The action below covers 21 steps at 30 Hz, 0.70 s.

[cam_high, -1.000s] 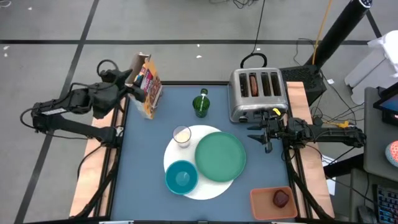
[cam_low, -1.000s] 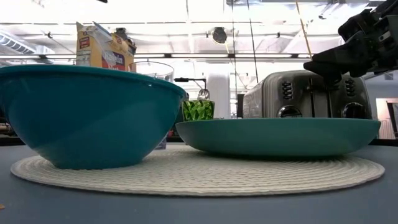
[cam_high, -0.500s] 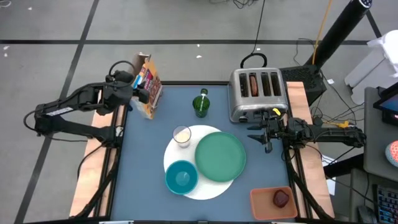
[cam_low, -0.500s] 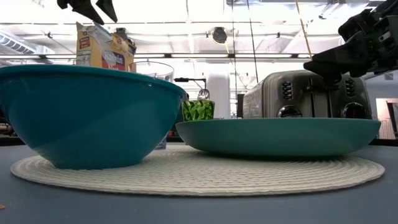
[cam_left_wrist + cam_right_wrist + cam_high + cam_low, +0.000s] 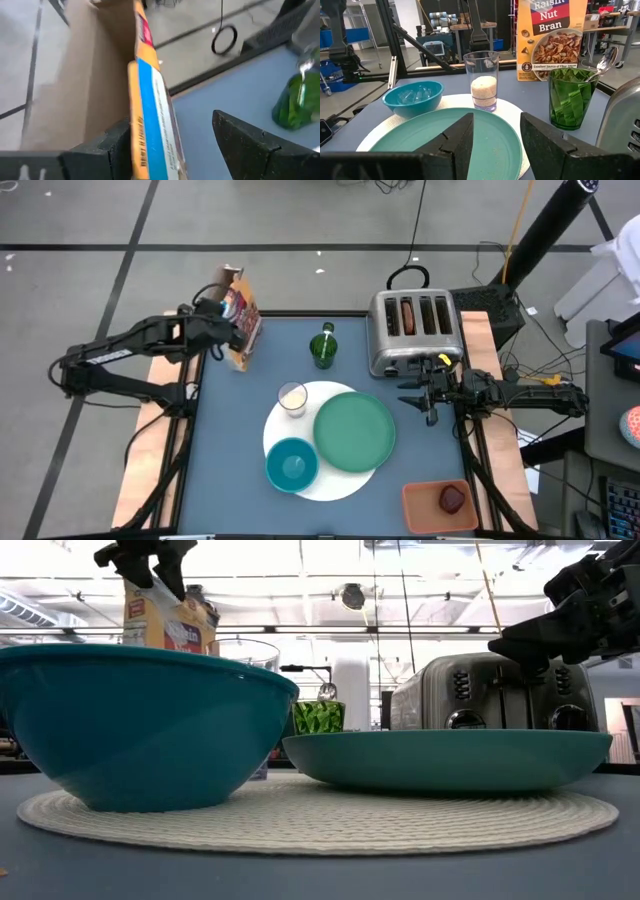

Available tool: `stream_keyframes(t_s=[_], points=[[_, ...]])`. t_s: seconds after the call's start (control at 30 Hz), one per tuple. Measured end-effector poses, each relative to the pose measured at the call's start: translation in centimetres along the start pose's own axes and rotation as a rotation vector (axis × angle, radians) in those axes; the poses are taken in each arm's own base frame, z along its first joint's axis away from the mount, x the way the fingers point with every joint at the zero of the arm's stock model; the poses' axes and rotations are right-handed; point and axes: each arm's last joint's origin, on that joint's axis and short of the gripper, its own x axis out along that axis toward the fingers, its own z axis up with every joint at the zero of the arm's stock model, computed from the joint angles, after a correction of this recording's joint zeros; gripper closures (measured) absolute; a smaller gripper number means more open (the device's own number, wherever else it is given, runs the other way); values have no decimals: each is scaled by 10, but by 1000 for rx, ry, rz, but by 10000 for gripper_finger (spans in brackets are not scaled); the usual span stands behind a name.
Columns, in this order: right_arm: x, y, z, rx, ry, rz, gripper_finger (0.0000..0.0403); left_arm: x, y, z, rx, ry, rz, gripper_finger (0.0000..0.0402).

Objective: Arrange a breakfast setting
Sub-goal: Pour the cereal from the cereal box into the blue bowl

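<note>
- While the left gripper point(image 5: 228, 330) sits at the open top of the cereal box point(image 5: 238, 317) in the table's far-left corner, its fingers point(image 5: 245, 140) are spread, one on each side of the box's narrow edge, not clamped.
- Right gripper point(image 5: 432, 392) hangs in front of the toaster point(image 5: 415, 330), jaws parted, holding nothing.
- Setting so far: white round mat point(image 5: 285, 442) mid-table, green plate point(image 5: 354, 431) on its right half, teal bowl point(image 5: 292, 464) at its near-left edge, milk glass point(image 5: 292, 397) at its far-left edge with a little white content in the bottom.
- Bagel point(image 5: 407, 316) looks to be in a toaster slot. Spoon point(image 5: 605, 60) stands in the green cup point(image 5: 323, 348). Dark-red fruit point(image 5: 452, 498) is in the orange tray point(image 5: 420, 500) at the near-right corner.
- Likely step: grab the box to pour into the bowl.
- Risks:
  - Box is tall and light; an off-centre close would push it over or off the table edge just beside it.
  - Gripping near the open flaps may crush the cardboard and slip.
  - Carrying it toward the bowl passes the glass and the green cup; a swing could knock either.
  - Open top: tilting early spills cereal short of the bowl.
</note>
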Motion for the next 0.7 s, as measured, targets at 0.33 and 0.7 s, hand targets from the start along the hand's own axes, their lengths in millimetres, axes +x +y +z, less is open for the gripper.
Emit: stream_keyframes(t_s=[0.33,0.7], points=[[0,0,0,0,0,0,248,22,-8,0,74,101,61,151],[0,0,0,0,0,0,248,30,-3,1,65,167,69,212]])
